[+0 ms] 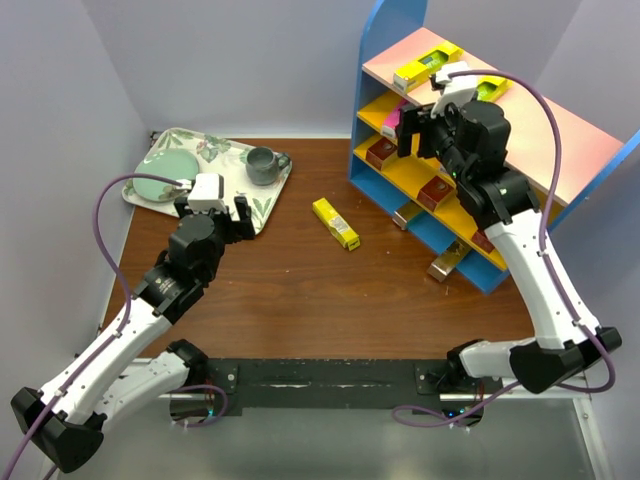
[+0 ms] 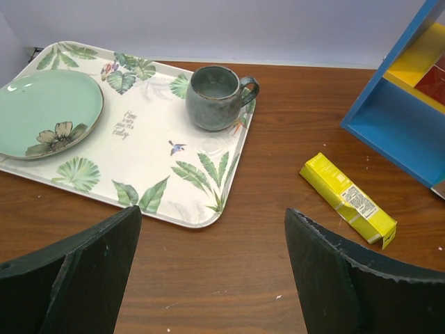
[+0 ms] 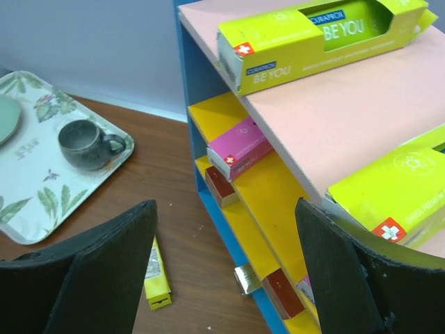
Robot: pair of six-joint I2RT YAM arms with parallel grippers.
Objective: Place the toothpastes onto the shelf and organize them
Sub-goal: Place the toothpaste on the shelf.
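The right arm rises from the lower right, elbow bent. The right end effector (image 1: 418, 128) hangs at the front of the shelf (image 1: 565, 140) in the upper right, fingers apart and empty. The left arm extends from the lower left. The left end effector (image 1: 214, 210) is spread, empty, over the near edge of the floral tray (image 1: 225, 150). One yellow toothpaste (image 1: 335, 222) lies on the table (image 1: 300, 290) at centre, and other toothpastes (image 1: 425, 65) sit on the shelf.

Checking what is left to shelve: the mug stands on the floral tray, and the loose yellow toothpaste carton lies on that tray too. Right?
No. The mug stands on the floral tray, but the yellow toothpaste carton lies on the wooden table beside it, towards the shelf; the left wrist view shows this.
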